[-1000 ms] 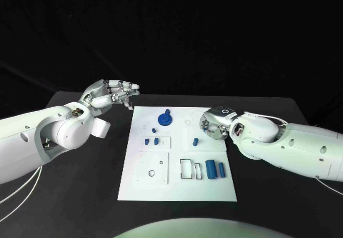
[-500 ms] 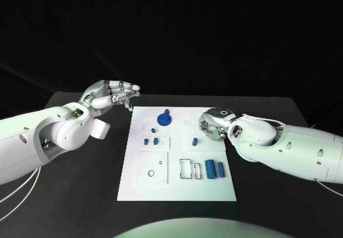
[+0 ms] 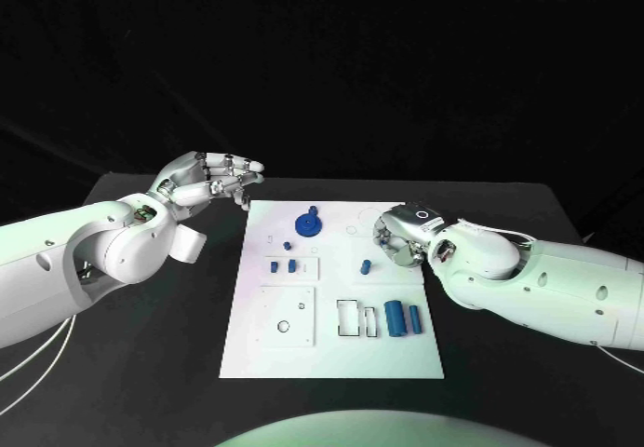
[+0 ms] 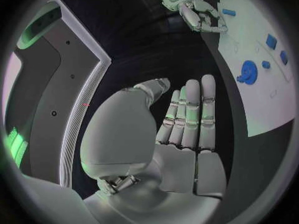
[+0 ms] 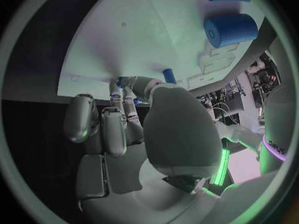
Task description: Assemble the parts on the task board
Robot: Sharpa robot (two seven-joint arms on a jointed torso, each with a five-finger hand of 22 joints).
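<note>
Your right hand (image 3: 398, 235) hovers low over the white board (image 3: 336, 358) at its three o'clock edge, just beside a small blue peg (image 3: 367, 266). The blue gear (image 3: 309, 223) stands at twelve o'clock; two blue cylinders (image 3: 404, 318) lie toward five o'clock. Your left hand (image 3: 208, 180) sits off the board at ten o'clock. The board's six o'clock end lies bare.

The right silver robot hand (image 3: 398, 235) hides its own fingertips beneath its palm over the white rectangular task board (image 3: 336, 354), leaving unclear whether it touches the small blue peg (image 3: 367, 266) beside it.
</note>
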